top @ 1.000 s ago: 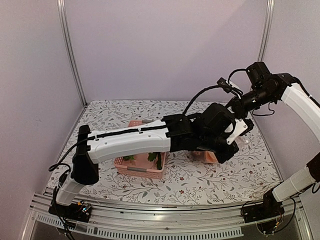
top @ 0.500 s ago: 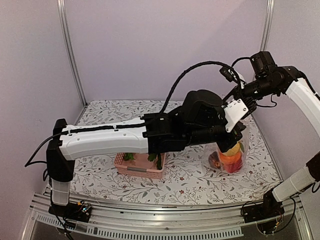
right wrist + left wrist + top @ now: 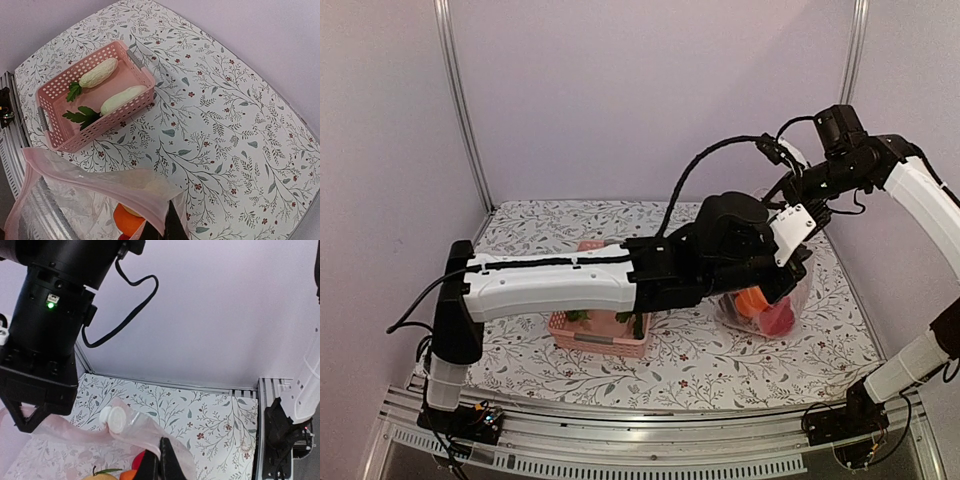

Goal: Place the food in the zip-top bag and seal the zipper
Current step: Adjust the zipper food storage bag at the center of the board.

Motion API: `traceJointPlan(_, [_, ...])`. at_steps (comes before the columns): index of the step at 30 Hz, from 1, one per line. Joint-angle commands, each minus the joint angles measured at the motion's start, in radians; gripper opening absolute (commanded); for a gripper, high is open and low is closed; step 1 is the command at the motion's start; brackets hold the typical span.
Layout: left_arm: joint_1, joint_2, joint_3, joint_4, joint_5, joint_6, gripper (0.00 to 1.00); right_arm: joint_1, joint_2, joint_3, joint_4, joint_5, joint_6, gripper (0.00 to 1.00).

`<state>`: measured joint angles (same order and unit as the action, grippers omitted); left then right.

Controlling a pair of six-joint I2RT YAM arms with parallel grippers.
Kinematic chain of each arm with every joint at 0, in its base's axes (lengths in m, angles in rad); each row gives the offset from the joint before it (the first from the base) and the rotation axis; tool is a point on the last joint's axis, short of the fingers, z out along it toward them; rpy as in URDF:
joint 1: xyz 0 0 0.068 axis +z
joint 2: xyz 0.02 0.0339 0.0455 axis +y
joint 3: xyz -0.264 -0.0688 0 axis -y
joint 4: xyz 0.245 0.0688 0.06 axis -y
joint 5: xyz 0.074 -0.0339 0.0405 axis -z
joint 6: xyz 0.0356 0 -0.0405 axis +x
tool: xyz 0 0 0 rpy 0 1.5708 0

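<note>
While the clear, crinkly plastic zip-top bag [image 3: 790, 305] hangs at the right side of the flower-patterned table [image 3: 225, 125], its bottom either on the cloth or just above it (I cannot tell which), I judge my job is to keep its mouth steady for what is not yet inside. An orange toy fruit [image 3: 752, 300] and a red round toy fruit [image 3: 778, 318] sit low in the bag. The pinkish zipper strip [image 3: 75, 172] along the mouth is pinched at two places: my left fingers [image 3: 167, 465] are closed on the plastic, and my right fingers [image 3: 170, 226] are closed on the rim as well. Two white toy radishes with green leaves [image 3: 124, 99] lie in the pink slatted plastic basket [image 3: 75, 145], well apart from the bag, so sealing now would be premature. To do this well I would settle the bag so it stands on its own weight and keep one grip on the rim. Only then would I free the other arm for the radishes. Letting go too early could make the soft plastic slump and spill.
</note>
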<state>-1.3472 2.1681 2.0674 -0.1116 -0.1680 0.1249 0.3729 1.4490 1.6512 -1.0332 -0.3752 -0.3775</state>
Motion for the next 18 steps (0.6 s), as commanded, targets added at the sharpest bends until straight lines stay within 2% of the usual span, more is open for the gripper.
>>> traceJointPlan(1, [-0.039,-0.124,-0.200,0.347,-0.030,0.041,0.00,-0.003,-0.062,-0.057,0.117,0.017,0.008,0.00])
traceJointPlan(2, [-0.017,-0.088,-0.195,0.367,-0.046,0.046,0.00,-0.003,-0.067,-0.064,0.125,0.038,0.007,0.00])
traceJointPlan(3, [0.008,-0.038,-0.112,0.283,-0.037,0.038,0.00,-0.002,-0.058,-0.038,0.107,0.047,0.006,0.00])
traceJointPlan(4, [0.026,0.022,-0.005,0.108,-0.007,0.028,0.00,-0.003,-0.030,-0.014,0.083,0.036,0.006,0.00])
traceJointPlan(5, [0.029,0.065,0.151,-0.010,0.021,0.012,0.00,-0.003,-0.011,-0.001,0.066,0.029,0.006,0.00])
traceJointPlan(6, [0.021,0.084,0.207,-0.072,0.047,0.003,0.00,-0.002,-0.007,-0.004,0.064,0.022,0.007,0.00])
traceJointPlan(7, [0.007,0.078,0.199,-0.064,0.047,0.011,0.00,-0.003,-0.016,-0.021,0.072,0.015,0.005,0.00])
traceJointPlan(10, [-0.026,0.031,0.031,0.084,-0.022,0.077,0.00,-0.003,-0.045,-0.059,0.094,0.042,-0.001,0.00])
traceJointPlan(13, [-0.054,0.016,0.029,0.037,-0.089,0.123,0.36,-0.009,-0.052,-0.084,0.111,0.110,0.003,0.00])
traceJointPlan(14, [-0.068,0.000,0.023,0.020,-0.127,0.131,0.45,-0.014,-0.061,-0.098,0.122,0.127,0.002,0.00])
traceJointPlan(18, [-0.155,-0.106,-0.090,0.016,-0.244,0.177,0.70,-0.046,-0.068,-0.137,0.142,0.138,-0.011,0.00])
